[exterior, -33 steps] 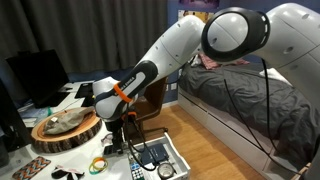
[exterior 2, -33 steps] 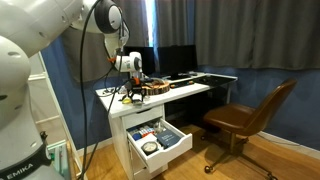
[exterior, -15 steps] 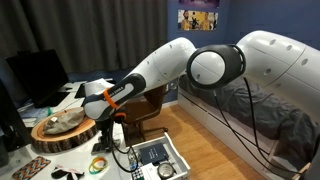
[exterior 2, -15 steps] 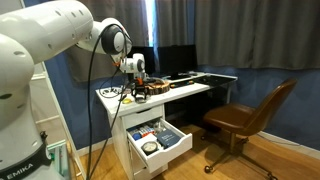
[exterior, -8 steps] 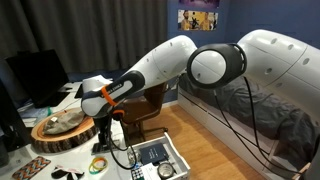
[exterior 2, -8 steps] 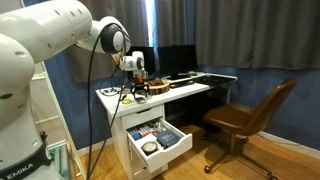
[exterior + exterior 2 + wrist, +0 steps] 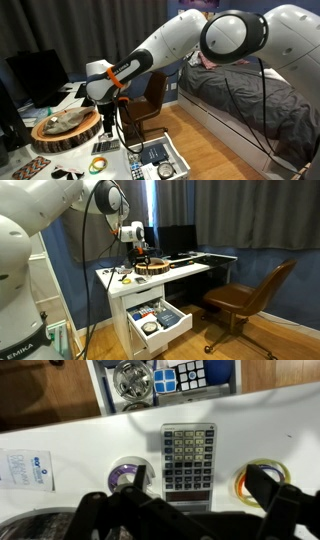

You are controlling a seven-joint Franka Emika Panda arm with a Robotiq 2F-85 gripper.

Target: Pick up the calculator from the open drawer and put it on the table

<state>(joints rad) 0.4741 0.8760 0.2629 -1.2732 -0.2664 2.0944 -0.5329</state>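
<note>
The calculator (image 7: 188,457) lies flat on the white table (image 7: 60,435), keys up, its long side running away from the table's front edge. It is out of the drawer (image 7: 100,390) and nothing is touching it. In the wrist view it sits between 2 rings: a purple-tinted tape roll (image 7: 128,473) just beside it on one side, and a yellow-green ring (image 7: 262,478) near it on the other. A small printed card (image 7: 22,468) lies further along the table, well apart from the calculator.

The claw (image 7: 188,510) hangs above the table over the near end of the calculator. It is released: its 2 dark fingers (image 7: 108,510) are spread wide, one on each side of the device, with nothing between them. In an exterior view the claw (image 7: 108,118) is clearly raised off the table, and the calculator (image 7: 105,146) rests below it, next to the round wooden slab (image 7: 65,130).

The drawer stands pulled open below the table edge in both exterior views. Inside it the wrist view shows a clear jar of small metal pieces (image 7: 130,380) and a colour puzzle cube (image 7: 190,375) side by side. A brown chair (image 7: 245,300) stands close by the table.
</note>
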